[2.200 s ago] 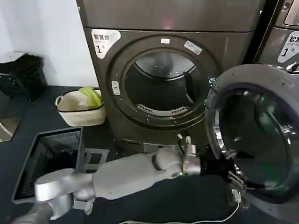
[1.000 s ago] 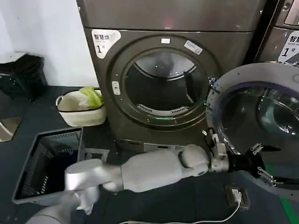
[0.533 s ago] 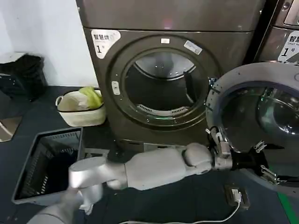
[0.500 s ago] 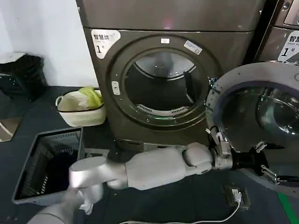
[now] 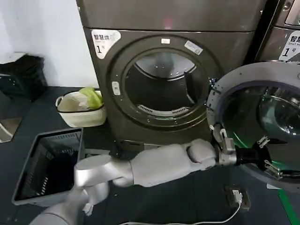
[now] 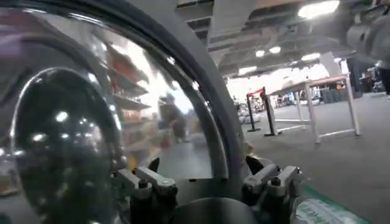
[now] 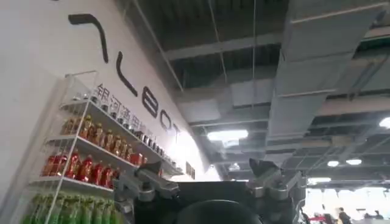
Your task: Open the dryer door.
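Door's basically open already; the dryer door (image 5: 262, 126) hangs swung out to the right of the drum opening (image 5: 164, 86), inner rim and glass facing the robot; the left gripper (image 5: 266, 159) is reaching across to its lower edge, fingers apart with the rim sitting between them, which the left wrist view backs up, rim (image 6: 201, 115) running right between the two fingers (image 6: 149, 182); not clamped as far as I can tell. My take for finishing well: push along the hinge arc, not straight out; keep contact low on the rim, not the glass; go slow near the end stop so it doesn't bounce back. Right gripper (image 7: 210, 185) is parked pointing at the ceiling, fingers spread, holding nothing.
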You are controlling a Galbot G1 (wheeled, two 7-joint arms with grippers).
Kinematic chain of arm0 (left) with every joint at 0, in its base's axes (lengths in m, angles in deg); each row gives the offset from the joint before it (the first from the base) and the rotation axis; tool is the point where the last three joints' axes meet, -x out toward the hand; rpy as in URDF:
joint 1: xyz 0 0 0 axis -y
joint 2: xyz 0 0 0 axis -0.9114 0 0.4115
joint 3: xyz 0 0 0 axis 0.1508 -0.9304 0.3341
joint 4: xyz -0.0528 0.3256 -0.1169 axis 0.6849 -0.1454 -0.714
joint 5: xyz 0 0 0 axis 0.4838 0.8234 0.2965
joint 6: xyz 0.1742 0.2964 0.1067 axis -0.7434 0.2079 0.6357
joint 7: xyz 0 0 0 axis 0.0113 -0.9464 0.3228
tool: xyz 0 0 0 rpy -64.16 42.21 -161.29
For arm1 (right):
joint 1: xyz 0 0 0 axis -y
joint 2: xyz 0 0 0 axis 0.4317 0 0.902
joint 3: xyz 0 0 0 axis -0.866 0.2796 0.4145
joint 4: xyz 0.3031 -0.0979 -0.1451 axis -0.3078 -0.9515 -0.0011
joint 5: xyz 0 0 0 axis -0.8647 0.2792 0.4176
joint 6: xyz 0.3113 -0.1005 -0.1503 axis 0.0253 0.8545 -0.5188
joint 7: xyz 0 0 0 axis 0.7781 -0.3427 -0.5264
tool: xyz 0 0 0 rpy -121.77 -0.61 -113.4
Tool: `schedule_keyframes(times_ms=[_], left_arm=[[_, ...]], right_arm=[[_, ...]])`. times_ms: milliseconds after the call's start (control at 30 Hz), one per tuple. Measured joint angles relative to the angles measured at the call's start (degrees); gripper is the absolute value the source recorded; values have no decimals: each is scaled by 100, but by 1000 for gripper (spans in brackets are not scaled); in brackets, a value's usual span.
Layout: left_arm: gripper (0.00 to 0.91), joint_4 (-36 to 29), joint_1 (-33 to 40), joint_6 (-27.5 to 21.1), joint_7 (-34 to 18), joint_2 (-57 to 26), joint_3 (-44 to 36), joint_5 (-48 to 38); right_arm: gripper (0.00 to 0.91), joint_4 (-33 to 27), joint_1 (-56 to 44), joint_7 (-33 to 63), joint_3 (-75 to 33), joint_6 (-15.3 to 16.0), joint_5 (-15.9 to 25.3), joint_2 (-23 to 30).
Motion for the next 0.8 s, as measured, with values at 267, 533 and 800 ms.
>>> schedule_keyframes(times_ms=[267, 533, 800], left_arm=[[907, 209, 20, 18, 3, -2, 84, 48], [907, 438, 51, 46, 13, -2, 148, 80], [907, 524, 49, 59, 2, -3, 185, 77]], right_arm=[[907, -12, 27, -1, 27, 0, -2, -48], [907, -27, 62, -2, 71, 2, -4, -117], [907, -56, 82, -3, 96, 3, -5, -159]])
